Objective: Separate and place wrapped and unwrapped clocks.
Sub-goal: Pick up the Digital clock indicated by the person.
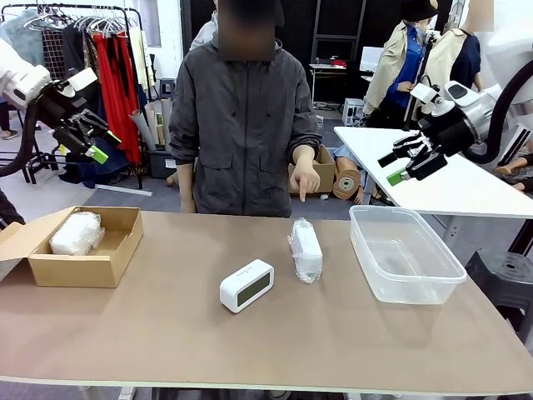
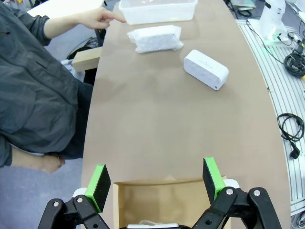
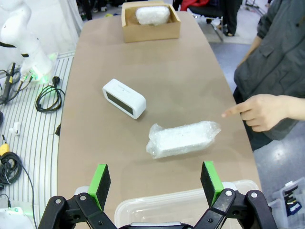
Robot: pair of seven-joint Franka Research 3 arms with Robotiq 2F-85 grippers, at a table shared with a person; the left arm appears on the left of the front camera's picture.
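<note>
A bare white clock [image 1: 246, 285] [image 2: 206, 69] [image 3: 124, 98] with a dark screen stands mid-table. Just right of it lies a plastic-wrapped clock [image 1: 306, 249] [image 2: 155, 38] [image 3: 183, 139]. Another wrapped clock [image 1: 77, 232] [image 3: 152, 15] rests inside the cardboard box [image 1: 110, 267] [image 3: 151, 32] at the left. The person's hand [image 1: 304, 180] [image 2: 101, 18] [image 3: 259, 110] points a finger down at the wrapped clock on the table. My left gripper [image 1: 92, 140] [image 2: 157, 183] hangs open high above the box. My right gripper [image 1: 410, 163] [image 3: 156, 180] hangs open above the clear tub, holding nothing.
A clear plastic tub [image 1: 391, 283] [image 2: 157, 10] [image 3: 190, 207] stands at the table's right. The person stands at the far edge, centre. A second white table [image 1: 433, 179] lies behind on the right. Cables [image 3: 47, 98] lie on the floor beside the table.
</note>
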